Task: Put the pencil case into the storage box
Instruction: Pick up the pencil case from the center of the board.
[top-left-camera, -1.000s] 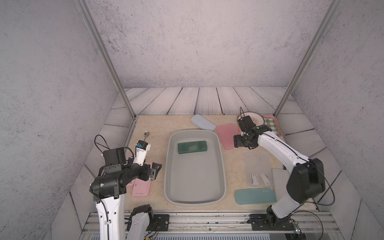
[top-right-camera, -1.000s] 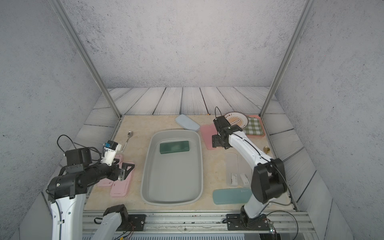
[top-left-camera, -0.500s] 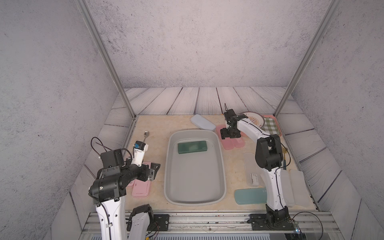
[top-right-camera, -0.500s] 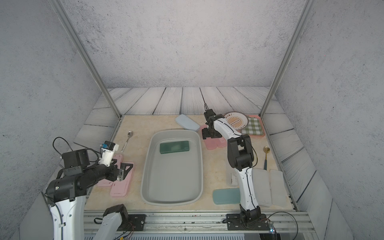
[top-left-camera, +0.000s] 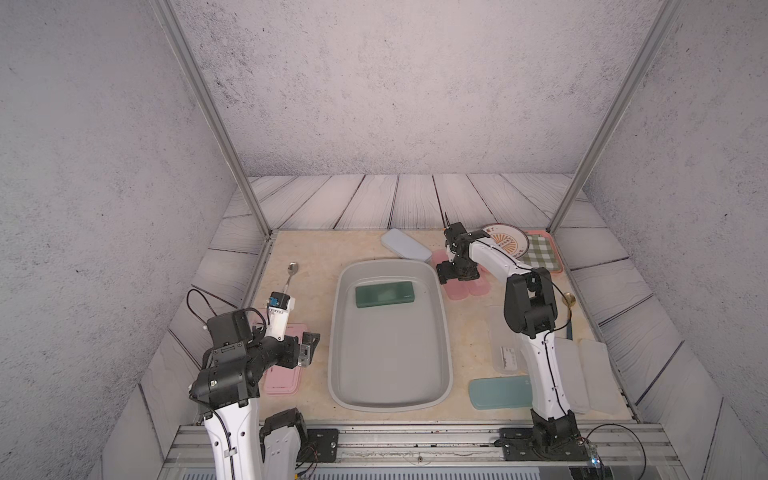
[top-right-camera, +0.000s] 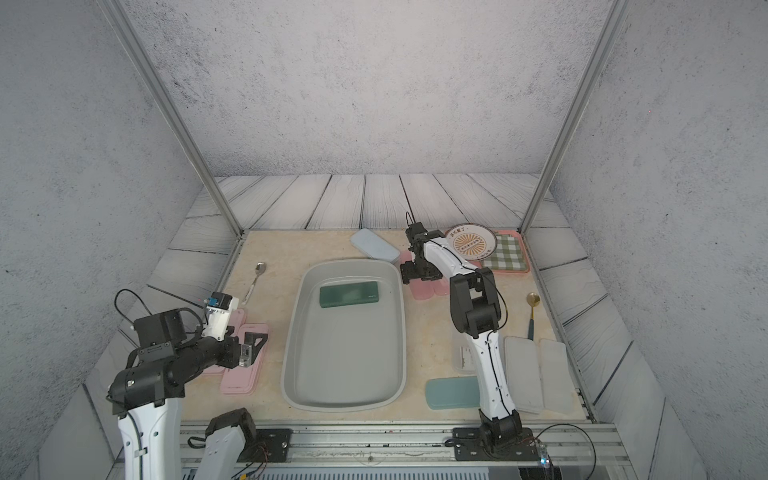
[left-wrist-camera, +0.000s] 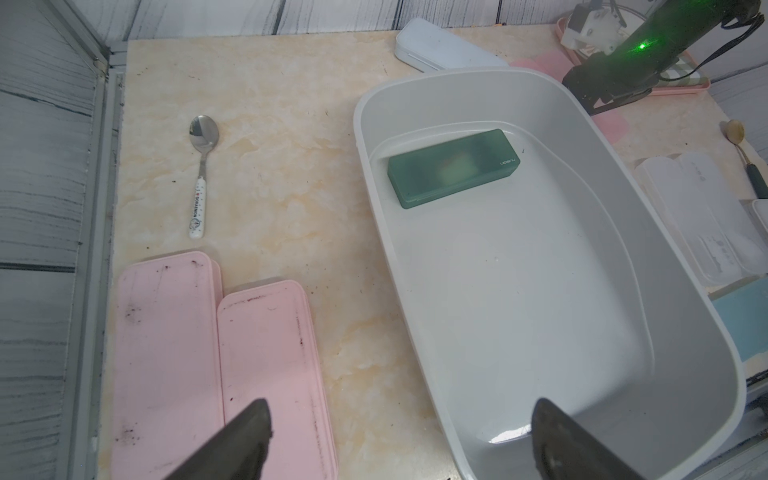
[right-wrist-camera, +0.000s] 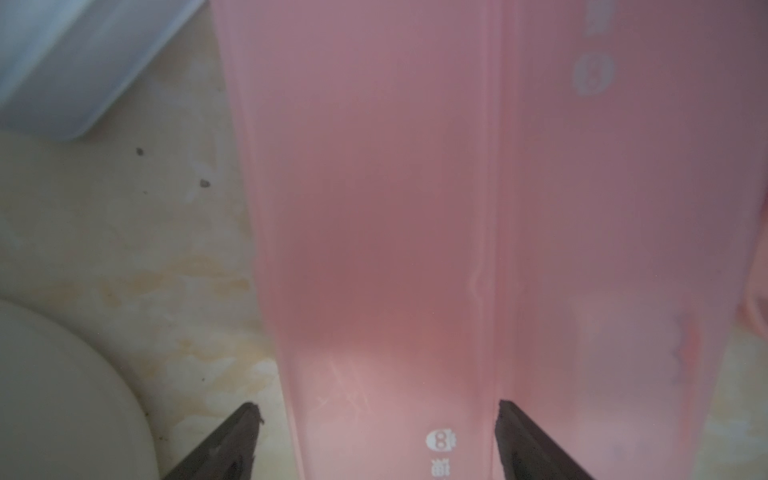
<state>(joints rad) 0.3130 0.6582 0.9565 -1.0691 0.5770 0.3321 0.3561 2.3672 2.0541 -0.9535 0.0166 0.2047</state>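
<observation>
The storage box, a large light-grey tub, stands mid-table in both top views. A dark green pencil case lies flat inside it at the far end. Just past the tub's far right corner lies a translucent pink pencil case. My right gripper hovers low over it, open, fingers astride one pink panel. My left gripper is open and empty, between two pink cases and the tub.
A steel spoon lies left of the tub and a pale blue case behind it. At the back right is a pink tray with plate and checked cloth. A teal case, white cases and a gold spoon lie to the right.
My right gripper has swung left from beside the pink case to over it, its arm now standing upright, and its jaws have spread wider. The left arm has drawn back slightly.
</observation>
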